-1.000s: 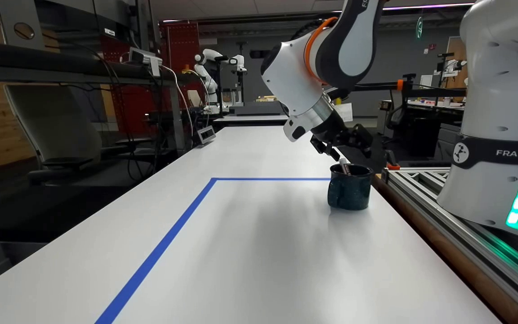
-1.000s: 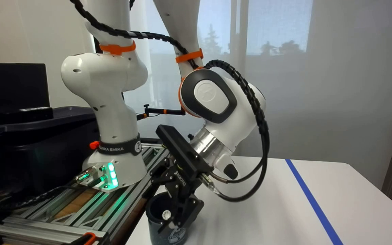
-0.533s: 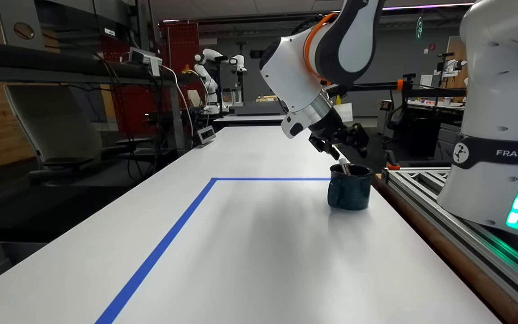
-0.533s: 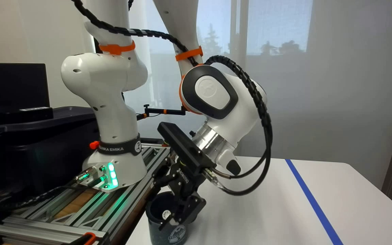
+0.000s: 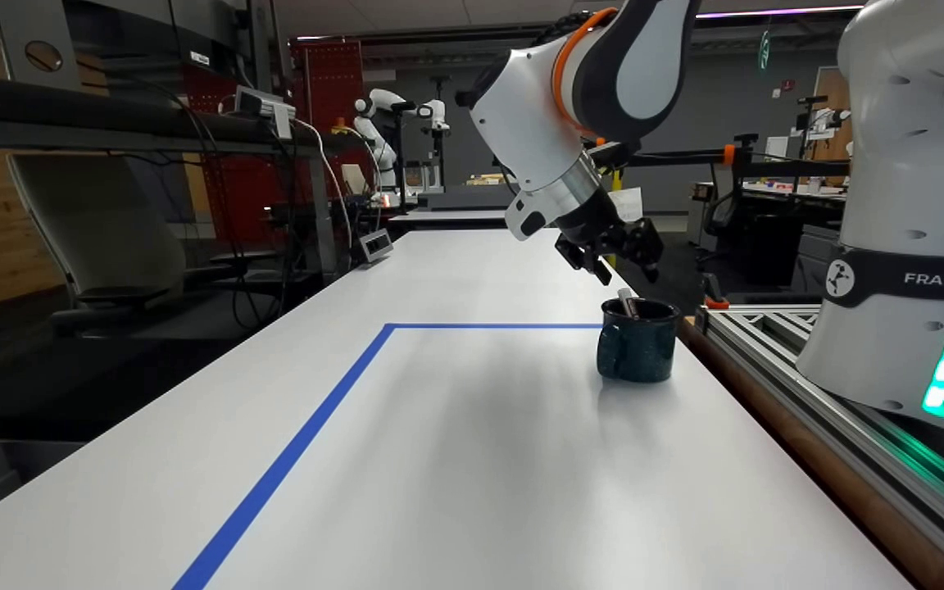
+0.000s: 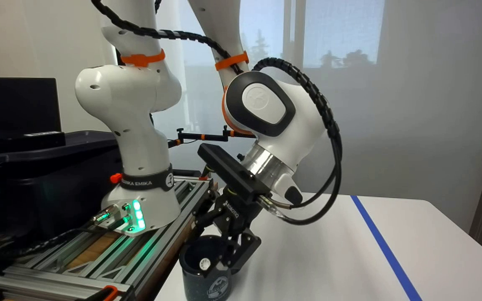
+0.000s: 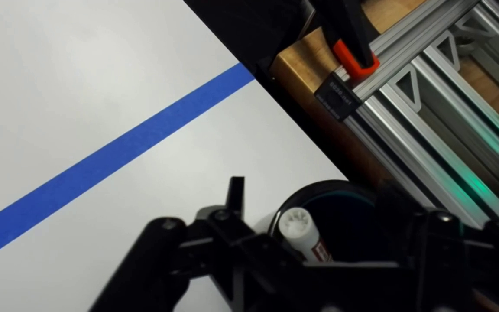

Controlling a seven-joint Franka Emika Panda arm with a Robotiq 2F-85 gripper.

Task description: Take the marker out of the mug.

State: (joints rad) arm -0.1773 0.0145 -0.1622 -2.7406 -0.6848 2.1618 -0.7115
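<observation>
The dark teal mug (image 5: 640, 348) stands upright on the white table near the robot's base; it also shows in the other views (image 6: 201, 282) (image 7: 340, 187). The marker (image 5: 626, 301) leans inside it against the rim, with its white end sticking up and a dark red label below. Its round white end shows in an exterior view (image 6: 204, 264) and in the wrist view (image 7: 299, 229). My gripper (image 5: 628, 274) is open, empty and tilted, just above the mug. In the wrist view, the fingers (image 7: 313, 188) stand on either side of the marker's end, apart from it. The marker's lower part is hidden.
Blue tape (image 5: 308, 434) marks lines on the white table (image 5: 456, 270). The table's edge and the aluminium frame (image 7: 405, 130) under the robot's base lie close beside the mug. A clamp with an orange tip (image 7: 358, 60) sits on the frame.
My gripper has risen a little and shifted slightly away from the robot's base, staying open. The mug and marker have not moved.
</observation>
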